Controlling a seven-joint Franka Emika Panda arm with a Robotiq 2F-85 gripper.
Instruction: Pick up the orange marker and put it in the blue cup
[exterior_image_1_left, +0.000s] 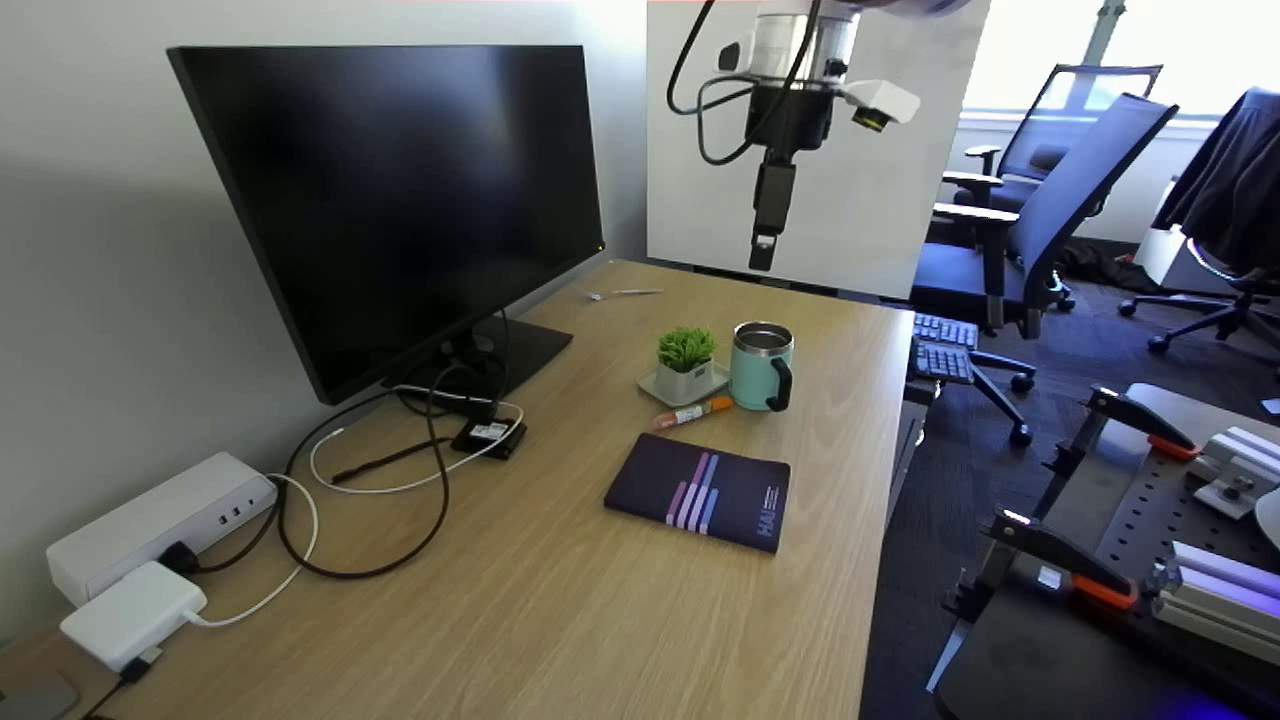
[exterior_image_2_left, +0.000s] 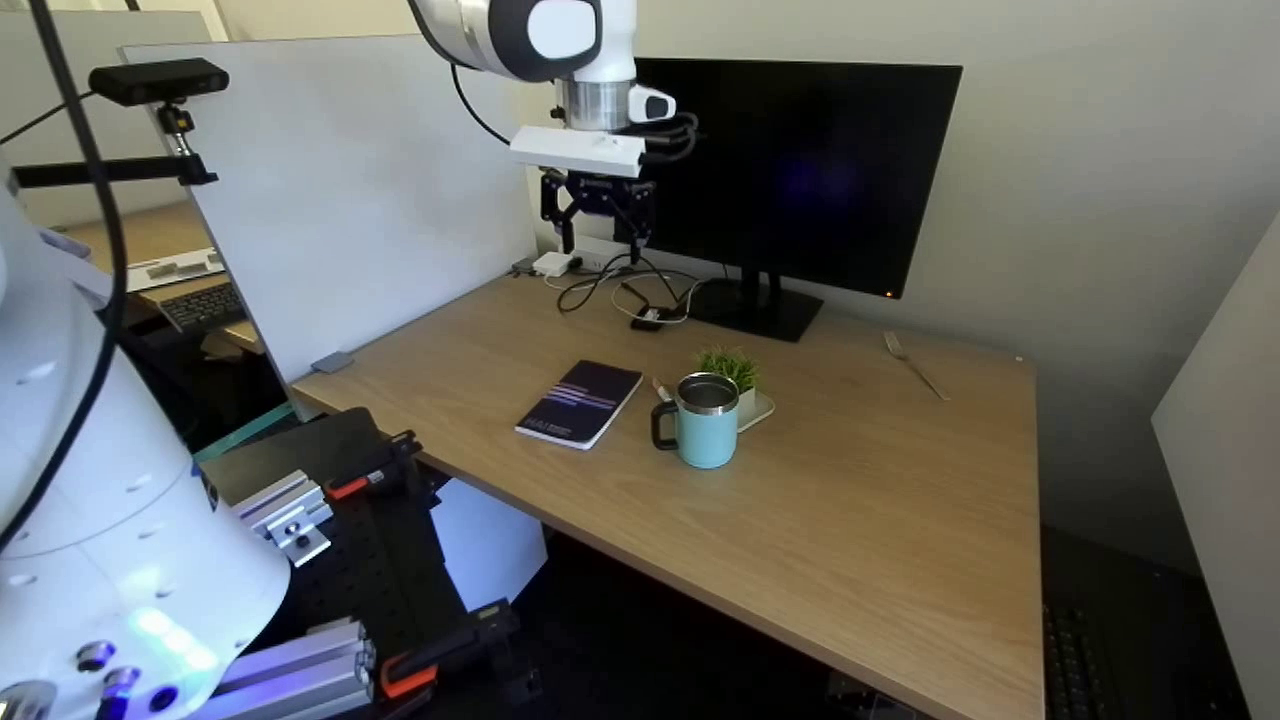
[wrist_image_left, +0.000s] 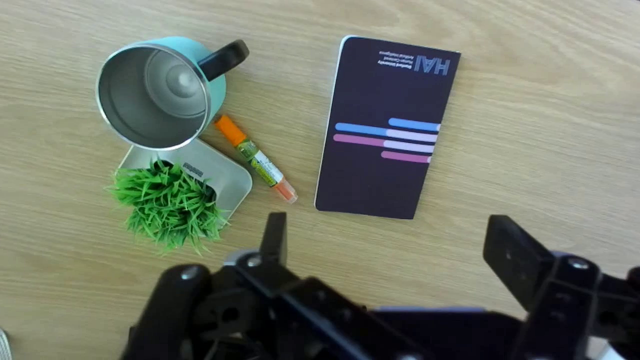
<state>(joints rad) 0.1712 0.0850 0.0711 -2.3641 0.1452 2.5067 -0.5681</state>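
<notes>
The orange marker (wrist_image_left: 257, 160) lies flat on the table in the wrist view, its orange cap end close to the cup; touching or not, I cannot tell. It also shows in both exterior views (exterior_image_1_left: 692, 412) (exterior_image_2_left: 660, 389), partly hidden in the latter. The blue cup (exterior_image_1_left: 750, 378) is a light teal mug with a steel rim and black handle. It stands upright and looks empty in the wrist view (wrist_image_left: 217, 95); it also shows here (exterior_image_2_left: 706, 436). My gripper (exterior_image_2_left: 602, 254) is open and empty, high above the table. Its fingers spread wide in the wrist view (wrist_image_left: 387, 218).
A small potted plant (wrist_image_left: 170, 205) on a pale tray stands against the cup and marker area. A dark notebook (wrist_image_left: 370, 185) lies beside the marker. A monitor (exterior_image_1_left: 400, 200), cables (exterior_image_1_left: 440, 480) and a fork (exterior_image_2_left: 912, 364) are also on the table.
</notes>
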